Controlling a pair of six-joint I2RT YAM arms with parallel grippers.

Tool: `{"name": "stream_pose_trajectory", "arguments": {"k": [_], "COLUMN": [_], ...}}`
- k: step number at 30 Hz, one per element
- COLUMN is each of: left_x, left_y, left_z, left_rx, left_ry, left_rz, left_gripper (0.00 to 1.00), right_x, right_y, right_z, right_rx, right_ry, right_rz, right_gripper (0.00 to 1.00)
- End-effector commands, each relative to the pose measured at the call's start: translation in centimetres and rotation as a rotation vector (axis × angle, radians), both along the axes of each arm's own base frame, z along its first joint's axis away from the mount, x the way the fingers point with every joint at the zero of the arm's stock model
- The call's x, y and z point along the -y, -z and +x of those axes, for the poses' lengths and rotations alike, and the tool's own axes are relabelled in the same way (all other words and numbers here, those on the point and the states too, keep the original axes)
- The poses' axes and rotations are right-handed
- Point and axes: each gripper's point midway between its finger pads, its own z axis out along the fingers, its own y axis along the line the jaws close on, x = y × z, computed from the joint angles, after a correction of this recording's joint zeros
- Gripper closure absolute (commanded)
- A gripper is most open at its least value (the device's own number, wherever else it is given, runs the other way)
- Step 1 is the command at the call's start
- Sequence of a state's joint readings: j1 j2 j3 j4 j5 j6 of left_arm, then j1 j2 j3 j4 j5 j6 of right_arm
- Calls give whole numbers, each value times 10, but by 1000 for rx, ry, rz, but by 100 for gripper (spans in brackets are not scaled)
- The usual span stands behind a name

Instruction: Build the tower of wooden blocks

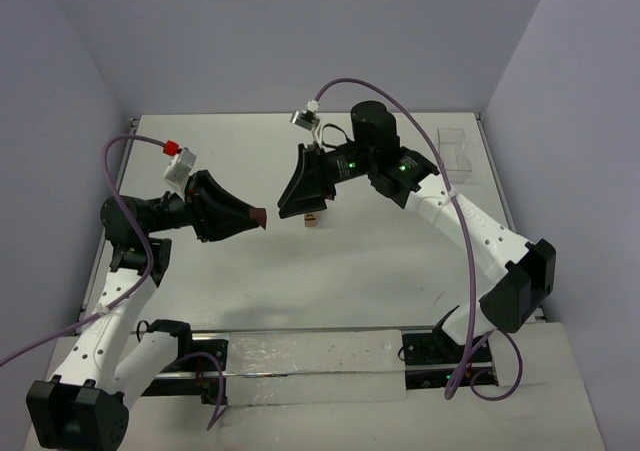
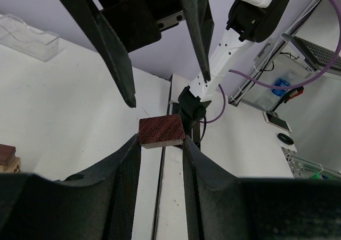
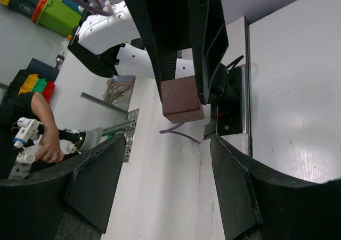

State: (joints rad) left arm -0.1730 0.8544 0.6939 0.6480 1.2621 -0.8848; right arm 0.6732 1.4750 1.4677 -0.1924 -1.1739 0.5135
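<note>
White desk (image 1: 330,271). Clear plastic tray (image 1: 458,151) sits well right of the tower (image 1: 312,221), toward the far edge. Right hand (image 1: 300,209) high above the table, fingers wide, nothing between them. Left hand (image 1: 256,216) high above the table, left of the tower, pinching a dark reddish-brown wood block (image 2: 161,132). Tower is short: brown cube on tan.

Dark reddish-brown block (image 2: 161,132), fine diagonal grain lines across it, there in the black left end effector (image 2: 161,140). Over on the white tabletop (image 2: 64,101), the tower (image 2: 6,159) shows reddish-brown on top, light tan beneath. Purple cable (image 2: 266,84), white arm (image 2: 213,64).
</note>
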Motion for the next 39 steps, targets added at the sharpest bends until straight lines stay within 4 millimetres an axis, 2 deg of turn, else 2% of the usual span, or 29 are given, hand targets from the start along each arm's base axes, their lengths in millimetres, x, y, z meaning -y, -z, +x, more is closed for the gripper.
{"name": "stream_pose_trajectory", "arguments": {"k": [1,10,22,31,39], "left_x": [-1,2,6,7,7], "left_y": [-10,-14,-16,-13,-12], "left_z": [-10,-14,-16,-11,-9], "left_rx": [81,75,65,47,39], "left_ry": [12,24,40,32,26], "left_rz": [-21,-32,-43,-41,-37], "left_gripper": [96,96,96,96,96], "right_x": [-3,-9,-19,-21,-21], "right_y": [-24,-30,-19,-21,-21], "right_z": [-8,-10,-6,-14,-24], "right_rx": [43,48,68,82,109], "right_ry": [-51,-78,-52,-75,-93], "right_rz": [68,93,54,49,42], "right_gripper": [27,28,29,31,39]}}
